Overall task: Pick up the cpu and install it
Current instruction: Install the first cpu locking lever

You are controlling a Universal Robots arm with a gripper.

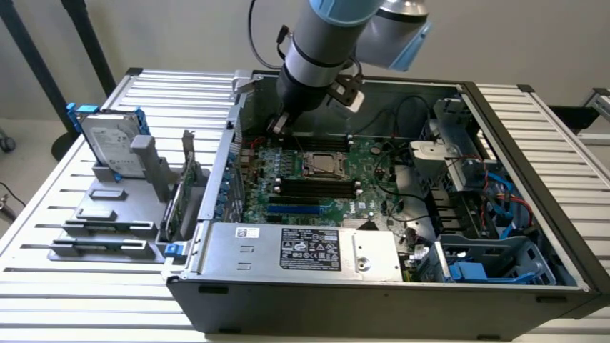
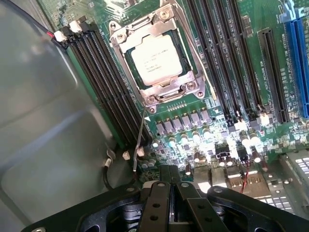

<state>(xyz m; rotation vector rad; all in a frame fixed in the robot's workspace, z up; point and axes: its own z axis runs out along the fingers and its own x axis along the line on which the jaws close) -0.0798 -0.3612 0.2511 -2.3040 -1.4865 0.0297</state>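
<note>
— While the gripper (image 2: 170,171) hangs closed on nothing, where's the cpu (image 2: 157,60)?
— Seated in its socket frame (image 2: 166,90) on the motherboard (image 2: 212,102) (its printed lines are too small to read).

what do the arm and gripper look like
The arm is a silver-grey cylinder with light blue joint caps and a black lower section. A black cable runs beside it. The gripper is black, built of flat linkage bars with round holes.
</note>
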